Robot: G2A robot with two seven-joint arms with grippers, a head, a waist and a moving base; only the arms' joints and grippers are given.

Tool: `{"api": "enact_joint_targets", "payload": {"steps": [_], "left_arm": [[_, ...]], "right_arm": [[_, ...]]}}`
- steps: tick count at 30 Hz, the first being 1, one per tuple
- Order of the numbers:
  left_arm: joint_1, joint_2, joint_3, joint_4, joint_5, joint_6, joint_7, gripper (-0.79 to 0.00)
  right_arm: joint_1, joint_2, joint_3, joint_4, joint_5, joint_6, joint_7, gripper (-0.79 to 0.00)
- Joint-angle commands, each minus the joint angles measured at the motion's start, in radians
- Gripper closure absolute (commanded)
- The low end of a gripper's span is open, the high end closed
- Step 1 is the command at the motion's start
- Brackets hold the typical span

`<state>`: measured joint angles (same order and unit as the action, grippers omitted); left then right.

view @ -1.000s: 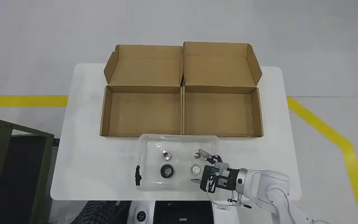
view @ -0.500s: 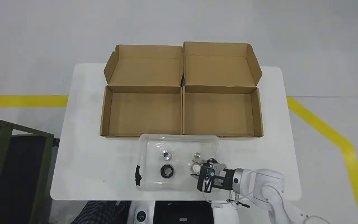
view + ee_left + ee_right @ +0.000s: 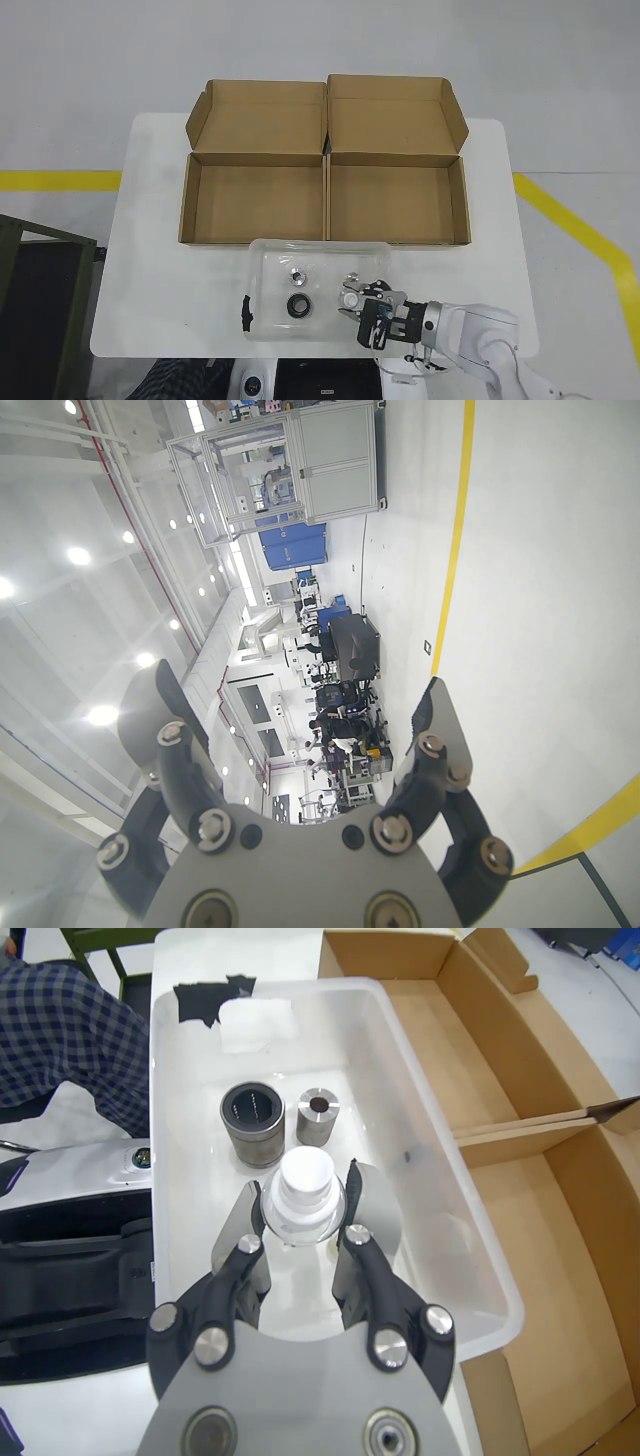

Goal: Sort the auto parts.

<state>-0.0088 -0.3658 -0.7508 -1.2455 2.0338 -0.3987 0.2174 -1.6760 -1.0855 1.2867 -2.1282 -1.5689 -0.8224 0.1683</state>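
Observation:
A clear plastic bin [image 3: 320,242] at the table's near edge holds the parts. My right gripper [image 3: 352,300] is inside it, shut on a white stepped part with a clear round base [image 3: 305,1173]; the fingers [image 3: 372,1208] press on the base from both sides. Just beyond stand a black-bored steel bearing sleeve [image 3: 252,1123] and a smaller silver cylinder [image 3: 316,1120], both upright; from above they are the sleeve [image 3: 298,306] and the cylinder [image 3: 297,273]. My left gripper [image 3: 297,680] is open, points out into the room and holds nothing.
Two open cardboard boxes, the left one [image 3: 255,205] and the right one [image 3: 395,205], sit side by side behind the bin with their lids folded back. Black tape [image 3: 245,312] is stuck on the bin's left end. White table [image 3: 150,250] lies bare on both sides.
The right gripper's fingers, spread wide around the white part a second ago, have come together and now clamp it. The other parts have stayed put.

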Motion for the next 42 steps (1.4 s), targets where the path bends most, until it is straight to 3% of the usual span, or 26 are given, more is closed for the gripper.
{"api": "enact_joint_targets", "payload": {"steps": [1,9,18,27,36,42], "left_arm": [[0.0,0.0,0.0,0.0,0.0,0.0,0.0,-0.785],[0.0,0.0,0.0,0.0,0.0,0.0,0.0,-0.785],[0.0,0.0,0.0,0.0,0.0,0.0,0.0,-0.785],[0.0,0.0,0.0,0.0,0.0,0.0,0.0,-0.785],[0.0,0.0,0.0,0.0,0.0,0.0,0.0,-0.785],[0.0,0.0,0.0,0.0,0.0,0.0,0.0,-0.785]], "right_arm": [[-0.012,0.003,0.023,-0.01,0.035,0.003,-0.036,0.0],[-0.023,0.009,0.104,-0.006,0.248,-0.009,-0.125,0.0],[0.04,0.013,0.125,0.096,0.586,-0.074,-0.157,0.0],[0.104,0.013,0.154,0.167,0.885,0.016,-0.128,0.0],[0.118,0.014,0.179,0.174,0.988,0.077,-0.099,0.0],[0.121,0.012,0.186,0.167,0.941,0.124,-0.098,0.0]]}}
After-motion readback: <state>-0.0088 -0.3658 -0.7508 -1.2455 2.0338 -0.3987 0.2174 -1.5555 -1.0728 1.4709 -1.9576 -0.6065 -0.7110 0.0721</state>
